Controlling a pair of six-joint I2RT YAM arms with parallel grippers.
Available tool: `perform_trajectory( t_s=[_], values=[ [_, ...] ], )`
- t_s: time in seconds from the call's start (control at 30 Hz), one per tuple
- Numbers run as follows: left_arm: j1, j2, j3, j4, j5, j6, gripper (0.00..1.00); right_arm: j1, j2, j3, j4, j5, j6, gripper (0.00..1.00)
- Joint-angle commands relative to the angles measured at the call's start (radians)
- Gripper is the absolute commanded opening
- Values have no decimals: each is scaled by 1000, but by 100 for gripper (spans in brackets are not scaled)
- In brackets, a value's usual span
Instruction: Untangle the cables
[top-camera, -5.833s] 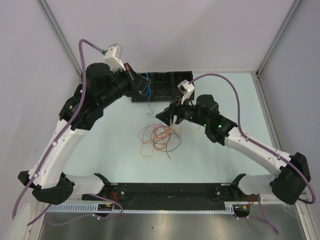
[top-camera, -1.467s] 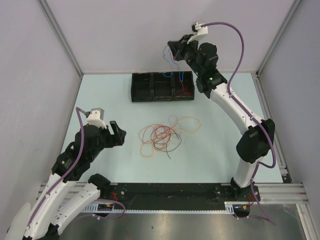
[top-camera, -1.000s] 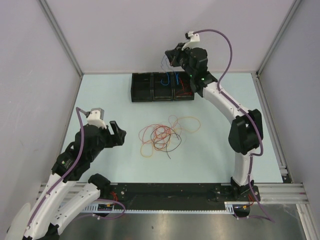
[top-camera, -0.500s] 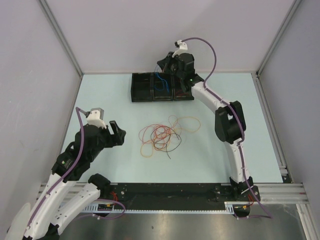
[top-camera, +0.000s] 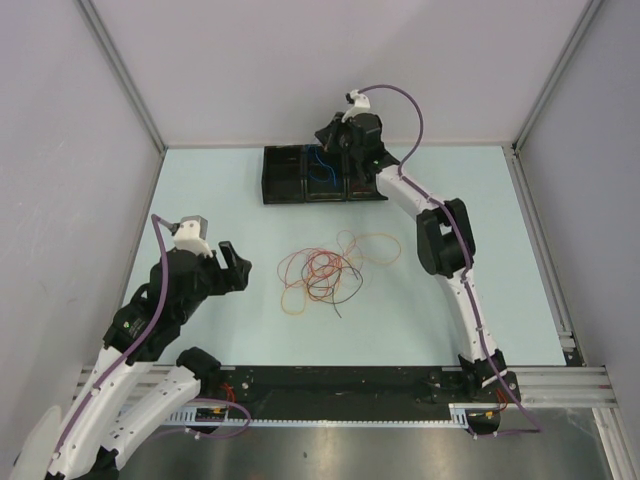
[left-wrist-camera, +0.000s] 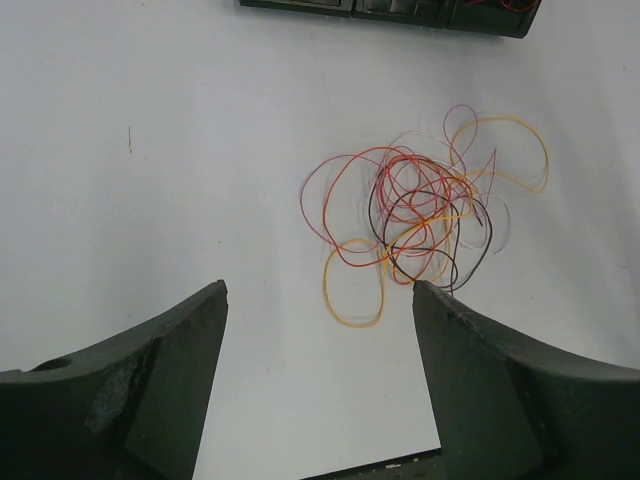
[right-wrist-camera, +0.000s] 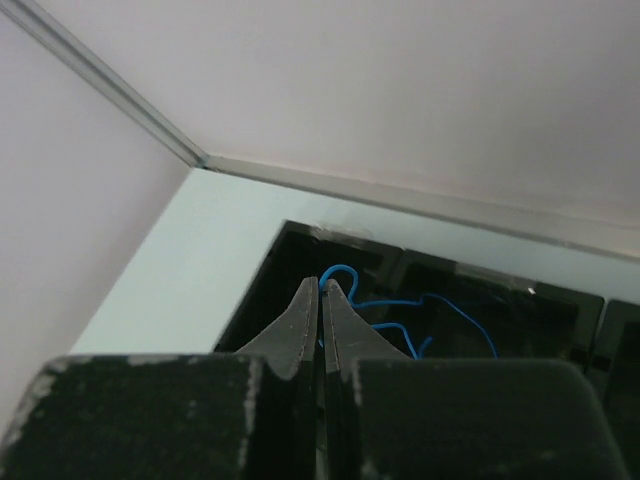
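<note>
A loose tangle of red, orange-yellow and black cables lies mid-table, also seen in the left wrist view as the tangle. My left gripper hangs open to the left of it, its jaws wide apart with bare table between them. My right gripper reaches over the black tray at the back. It is shut on a thin blue cable, pinched at the fingertips. That blue cable trails down into the tray's middle compartment.
The black tray has three compartments and sits against the back wall; its front edge shows at the top of the left wrist view. Grey walls close in the table on the left, right and back.
The right arm has swung left and lower over the tray, carrying the blue cable with it. The left arm has come down from over the tray to the left side of the table and opened; the tangle has not moved.
</note>
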Motion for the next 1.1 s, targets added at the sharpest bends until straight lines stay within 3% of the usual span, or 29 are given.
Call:
perform_trajectory(
  t_s=[0.0,0.3,0.53,0.8,1.07],
  values=[
    [10,7,-1,25,-19,16,80,-9,46,29,-53,30,-25,0],
    [19,11,-2,26,-14,18,79,6,74,7,-143,129,-65,0],
    [22,11,-2,28,-14,18,79,83,88,50,-275,421,-230,0],
    [25,11,-2,26,-11,18,79,94,105,58,-361,383,-195,0],
    [29,8,-2,29,-10,18,79,88,131,136,-507,535,-191,0]
  ],
)
